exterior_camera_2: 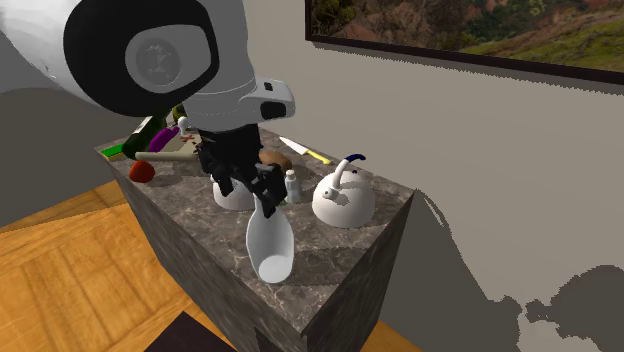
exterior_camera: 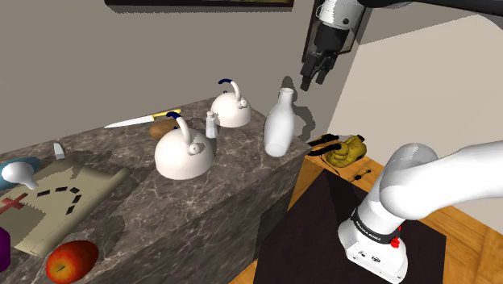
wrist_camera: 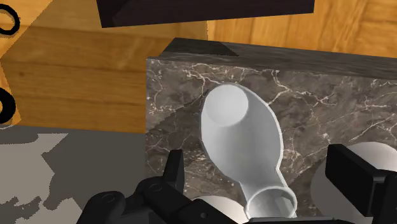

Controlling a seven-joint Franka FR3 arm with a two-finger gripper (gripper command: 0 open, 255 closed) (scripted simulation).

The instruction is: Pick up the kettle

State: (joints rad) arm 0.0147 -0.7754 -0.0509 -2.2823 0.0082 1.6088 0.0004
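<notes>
The fingers (wrist_camera: 348,178) are spread and hold nothing; the gripper (wrist_camera: 257,156) hangs above a white bottle (wrist_camera: 245,133) at the end of the marble counter (wrist_camera: 318,89). The shoulder view adds two kettles past the bottle, lower than the fingers: a kettle with blue handle (exterior_camera: 231,109), a larger kettle (exterior_camera: 184,152), a small shaker (exterior_camera: 211,125) between.

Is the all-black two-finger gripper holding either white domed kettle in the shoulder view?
No, the gripper hangs open in the air above the tall white bottle, clear of the nearer kettle and the farther kettle.
</notes>
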